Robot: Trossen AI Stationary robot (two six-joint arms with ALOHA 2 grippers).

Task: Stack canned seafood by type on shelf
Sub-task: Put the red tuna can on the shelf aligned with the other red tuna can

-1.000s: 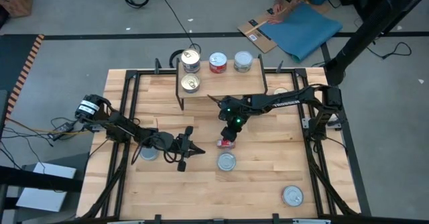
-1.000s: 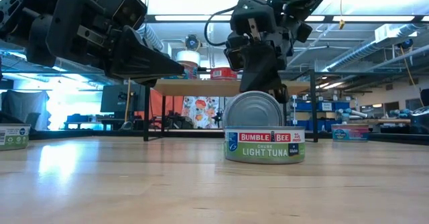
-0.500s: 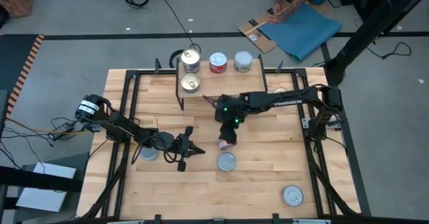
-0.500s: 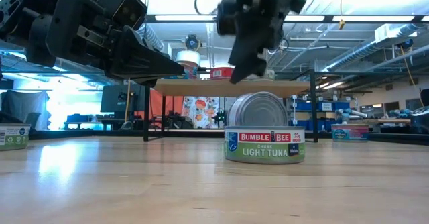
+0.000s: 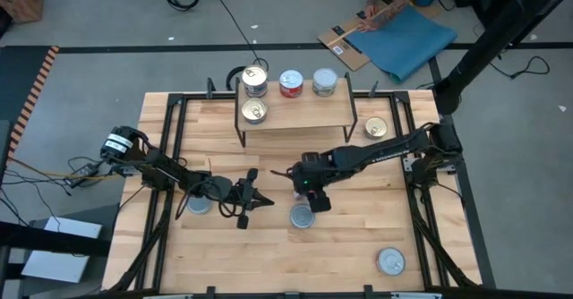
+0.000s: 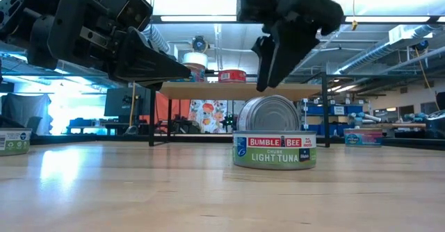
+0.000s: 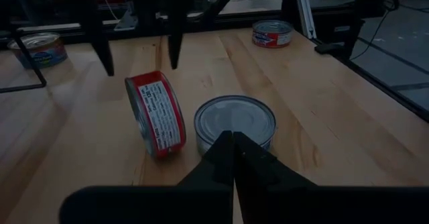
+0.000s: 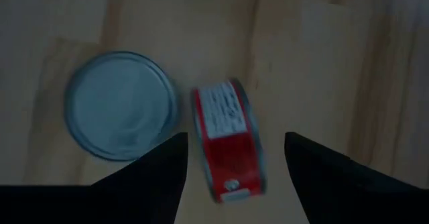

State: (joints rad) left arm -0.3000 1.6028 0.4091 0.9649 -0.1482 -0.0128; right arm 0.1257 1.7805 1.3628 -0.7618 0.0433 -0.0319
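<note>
A red-labelled tin (image 8: pixel 226 141) stands on its edge on the table beside a flat silver-topped tin (image 8: pixel 120 106). My right gripper (image 8: pixel 234 137) hangs open above the red tin, pointing steeply down, with a finger on either side and apart from it. In the low view the gripper (image 6: pixel 278 62) is clear above both tins (image 6: pixel 274 148). My left gripper (image 7: pixel 232 142) is shut, level, pointing at the silver tin (image 7: pixel 234 120) from the table's left. The shelf (image 5: pixel 295 113) at the far side carries several tins: gold (image 5: pixel 255 111), red (image 5: pixel 291 83), silver (image 5: pixel 324 83).
A gold-topped tin (image 5: pixel 376 129) lies right of the shelf, a silver one (image 5: pixel 390 261) near the front right corner, another (image 5: pixel 195 206) under my left arm. The table's black frame rails run along both sides. A person works on the floor beyond the table.
My right gripper has opened above the red-labelled tin, which stays standing on its edge. The gripper has rolled, tipped to point more steeply down, risen and moved toward the table's near edge, over the tin.
</note>
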